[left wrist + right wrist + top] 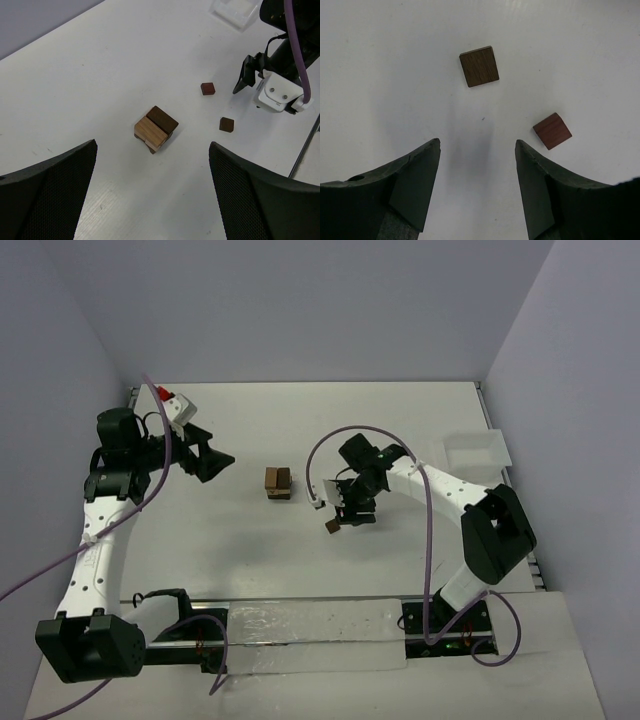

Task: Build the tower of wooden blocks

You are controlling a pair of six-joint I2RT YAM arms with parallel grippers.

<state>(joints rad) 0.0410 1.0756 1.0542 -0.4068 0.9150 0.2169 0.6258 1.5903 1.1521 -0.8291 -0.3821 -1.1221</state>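
Right pincer (477,150): jaws partly apart, nothing between them and nothing held; it hangs low over the table (390,55).
Nearest blocks: 2 loose ones lie flat ahead of it. The dark brown block (479,66) sits just beyond the gap. The reddish block (552,130) lies just off 1 fingertip, outside the gap.
Left pincer (213,460): jaws spread wide, empty, well back and facing the stack.
Wood block tower (278,482): mid-table between the 2 arms, apart from both. A tan and a dark brown block sit side by side on a lower layer, so it looks 2 layers high.
White tray (470,462): far right, well away from the work.
Step in hand: by my reading, picking the next block; no grasp yet.
Next move calls for: centring the gap over 1 block, square to its faces and low enough to pinch its sides without nudging its neighbour. Then comes a carry to the stack and a level, gentle set-down.
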